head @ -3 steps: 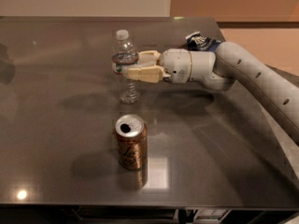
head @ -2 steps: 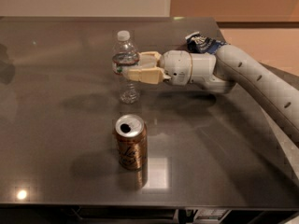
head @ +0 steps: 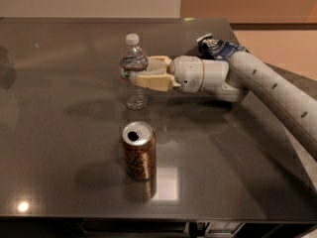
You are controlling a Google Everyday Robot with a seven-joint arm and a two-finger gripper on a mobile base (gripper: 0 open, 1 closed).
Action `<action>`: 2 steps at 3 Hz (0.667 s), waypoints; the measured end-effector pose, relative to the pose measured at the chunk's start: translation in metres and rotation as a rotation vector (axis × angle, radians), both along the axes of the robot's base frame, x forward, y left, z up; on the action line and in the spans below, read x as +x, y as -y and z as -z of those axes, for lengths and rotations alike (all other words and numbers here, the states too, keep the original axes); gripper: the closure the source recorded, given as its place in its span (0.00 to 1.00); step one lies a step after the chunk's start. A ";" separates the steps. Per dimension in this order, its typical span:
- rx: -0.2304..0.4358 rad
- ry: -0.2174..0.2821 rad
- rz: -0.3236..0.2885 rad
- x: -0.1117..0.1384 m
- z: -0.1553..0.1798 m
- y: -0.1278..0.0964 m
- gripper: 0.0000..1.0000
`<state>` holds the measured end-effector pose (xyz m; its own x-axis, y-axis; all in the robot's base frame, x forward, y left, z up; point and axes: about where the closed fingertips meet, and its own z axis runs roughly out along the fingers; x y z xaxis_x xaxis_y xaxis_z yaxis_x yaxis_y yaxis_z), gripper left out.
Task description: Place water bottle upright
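The water bottle (head: 134,63) stands upright on the dark table, clear and ribbed with a white cap and a label band. My gripper (head: 137,71) reaches in from the right at label height. Its cream fingers (head: 151,81) sit on either side of the bottle's middle and are opening. The bottle's base rests on or just at the table top. The white arm (head: 257,83) stretches back to the right edge of the view.
A brown-gold drink can (head: 139,150) stands upright in front of the bottle, nearer the table's front edge. A blue-and-white crumpled bag (head: 218,47) lies behind the arm. The dark glossy table (head: 59,133) ends at the front and right.
The arm and bottle have held almost still. The bottle stays upright between the fingers at the same spot.
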<state>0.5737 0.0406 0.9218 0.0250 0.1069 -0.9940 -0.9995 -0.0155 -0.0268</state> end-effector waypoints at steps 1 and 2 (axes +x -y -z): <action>0.002 0.008 -0.006 -0.001 0.000 0.000 0.12; 0.003 0.009 -0.011 -0.002 -0.001 -0.002 0.00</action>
